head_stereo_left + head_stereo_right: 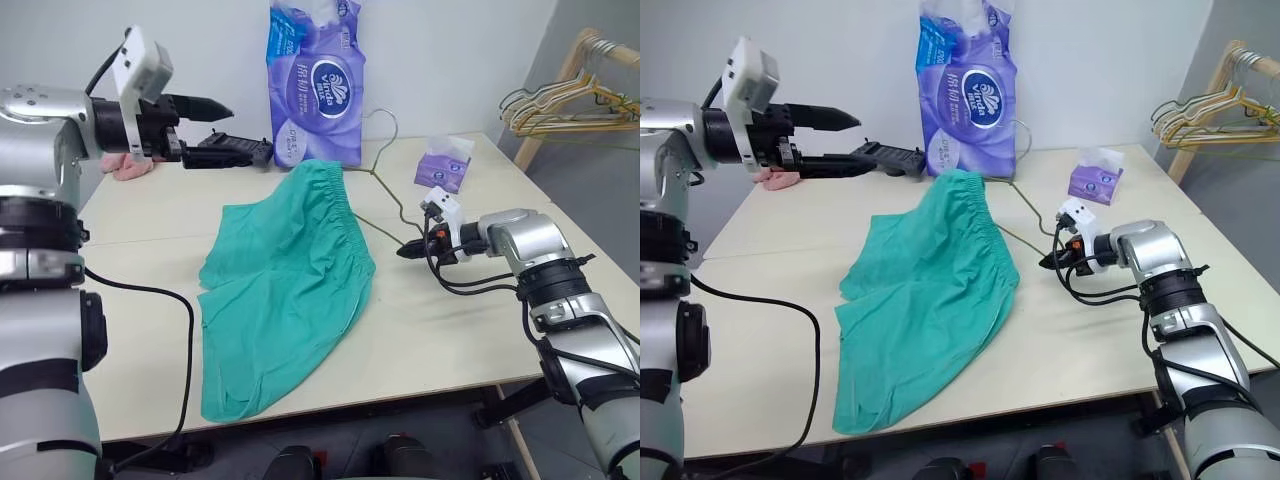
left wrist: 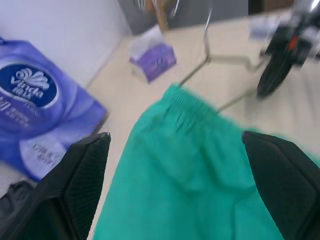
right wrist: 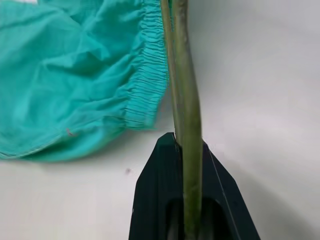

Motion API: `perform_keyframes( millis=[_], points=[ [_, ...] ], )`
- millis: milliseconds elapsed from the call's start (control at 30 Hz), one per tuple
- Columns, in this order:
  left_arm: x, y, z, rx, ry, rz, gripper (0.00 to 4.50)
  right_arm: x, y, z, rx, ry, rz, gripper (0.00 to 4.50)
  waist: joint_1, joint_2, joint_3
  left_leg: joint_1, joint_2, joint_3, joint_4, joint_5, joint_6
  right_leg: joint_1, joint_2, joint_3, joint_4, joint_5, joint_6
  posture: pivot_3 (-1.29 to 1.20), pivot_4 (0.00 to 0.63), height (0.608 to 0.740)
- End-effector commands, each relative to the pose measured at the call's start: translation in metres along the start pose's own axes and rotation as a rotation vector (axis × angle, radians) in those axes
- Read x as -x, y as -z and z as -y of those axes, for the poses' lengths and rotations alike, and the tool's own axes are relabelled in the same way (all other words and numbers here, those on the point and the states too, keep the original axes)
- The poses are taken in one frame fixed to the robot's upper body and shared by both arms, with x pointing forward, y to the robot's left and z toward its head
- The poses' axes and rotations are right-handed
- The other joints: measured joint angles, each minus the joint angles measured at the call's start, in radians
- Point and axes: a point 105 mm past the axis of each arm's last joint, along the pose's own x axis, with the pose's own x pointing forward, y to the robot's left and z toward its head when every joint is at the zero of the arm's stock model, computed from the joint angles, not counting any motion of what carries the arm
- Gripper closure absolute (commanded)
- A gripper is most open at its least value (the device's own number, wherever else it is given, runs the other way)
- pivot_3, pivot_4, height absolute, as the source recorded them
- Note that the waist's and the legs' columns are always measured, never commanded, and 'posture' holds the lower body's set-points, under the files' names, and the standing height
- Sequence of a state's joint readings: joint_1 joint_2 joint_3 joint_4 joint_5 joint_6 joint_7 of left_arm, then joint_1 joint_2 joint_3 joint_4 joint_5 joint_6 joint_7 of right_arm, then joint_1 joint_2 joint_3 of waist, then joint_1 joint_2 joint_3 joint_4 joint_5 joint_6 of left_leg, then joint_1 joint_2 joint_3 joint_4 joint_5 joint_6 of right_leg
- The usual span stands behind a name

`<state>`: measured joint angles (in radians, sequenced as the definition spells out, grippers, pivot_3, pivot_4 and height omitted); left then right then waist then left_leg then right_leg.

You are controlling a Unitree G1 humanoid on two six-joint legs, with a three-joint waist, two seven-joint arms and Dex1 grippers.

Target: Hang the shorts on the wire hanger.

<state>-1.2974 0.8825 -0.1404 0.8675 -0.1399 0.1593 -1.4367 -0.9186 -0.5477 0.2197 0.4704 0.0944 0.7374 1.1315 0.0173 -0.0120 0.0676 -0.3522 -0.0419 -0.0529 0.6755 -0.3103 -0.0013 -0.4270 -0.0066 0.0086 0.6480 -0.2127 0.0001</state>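
Teal shorts (image 1: 285, 290) lie flat mid-table, partly covering the wire hanger (image 1: 385, 190). The right gripper (image 1: 405, 252) is clenched on its thin, stiff wire. The left gripper (image 1: 845, 140), released wide, hovers above. The limp, light fabric looks best pinched at the waistband.

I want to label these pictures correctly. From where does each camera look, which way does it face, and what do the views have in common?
Left eye, right eye: on the head, looking forward and down at the table; both arms show, left gripper raised and open, right gripper shut on the wire hanger.
Left wrist: looks down between its own open fingers onto the shorts.
Right wrist: looks along its shut fingers, which clamp the hanger wire beside the waistband.
Shared: all views show the shorts and the hanger.
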Motion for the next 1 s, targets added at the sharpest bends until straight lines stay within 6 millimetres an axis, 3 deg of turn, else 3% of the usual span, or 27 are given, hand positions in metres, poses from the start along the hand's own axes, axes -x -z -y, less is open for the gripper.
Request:
perform_keyframes(
  millis=[33, 233, 500, 600, 800, 1000],
  points=[
    [0.009, -0.005, -0.018, -0.144, -0.078, -0.079, 0.02, 0.010, -0.028, 0.000, 0.179, 0.083, 0.073, 4.50, -0.001, 0.000, 0.000, 0.000, 0.000, 0.000, 0.000, 0.000, 0.001, 0.000, 0.000, 0.000, 0.000, 0.000, 0.000, 0.08, 0.012, 0.740],
    [-0.017, -0.010, -0.026, -0.219, -0.134, -0.079, 0.02, 0.012, -0.047, -0.004, 0.376, 0.184, 0.119, 4.50, 0.004, -0.001, 0.000, -0.002, 0.000, 0.001, 0.002, -0.001, 0.002, -0.001, 0.000, 0.001, 0.000, 0.000, 0.001, 0.05, 0.010, 0.740],
    [-0.058, -0.014, -0.005, -0.261, 0.005, -0.083, 0.02, 0.017, -0.068, -0.010, 0.617, 0.299, 0.102, 4.50, 0.000, -0.005, 0.000, -0.013, -0.001, 0.005, 0.005, -0.001, 0.002, -0.014, -0.001, 0.005, 0.006, 0.001, 0.002, 0.02, 0.000, 0.740],
    [-0.070, -0.006, 0.003, -0.278, 0.056, -0.117, 0.02, 0.019, -0.077, -0.013, 0.717, 0.337, 0.102, 4.50, -0.003, -0.005, 0.000, -0.013, -0.001, 0.006, 0.005, -0.001, 0.002, -0.016, -0.002, 0.006, 0.009, 0.001, 0.002, 0.01, 0.000, 0.740],
    [-0.079, 0.036, 0.023, -0.324, 0.182, -0.289, 0.02, 0.025, -0.100, -0.023, 0.817, 0.394, 0.147, 4.50, -0.026, -0.005, 0.000, -0.010, -0.001, 0.008, 0.005, -0.001, 0.002, -0.016, -0.001, 0.008, 0.013, 0.001, 0.002, 0.00, 0.000, 0.740],
    [-0.088, 0.048, 0.024, -0.362, 0.153, -0.324, 0.02, 0.026, -0.115, -0.037, 0.908, 0.406, 0.180, 4.50, -0.030, -0.006, -0.001, -0.010, 0.000, 0.007, 0.006, -0.001, 0.002, -0.016, 0.000, 0.007, 0.015, 0.001, 0.002, -0.01, 0.000, 0.740]
  ],
)
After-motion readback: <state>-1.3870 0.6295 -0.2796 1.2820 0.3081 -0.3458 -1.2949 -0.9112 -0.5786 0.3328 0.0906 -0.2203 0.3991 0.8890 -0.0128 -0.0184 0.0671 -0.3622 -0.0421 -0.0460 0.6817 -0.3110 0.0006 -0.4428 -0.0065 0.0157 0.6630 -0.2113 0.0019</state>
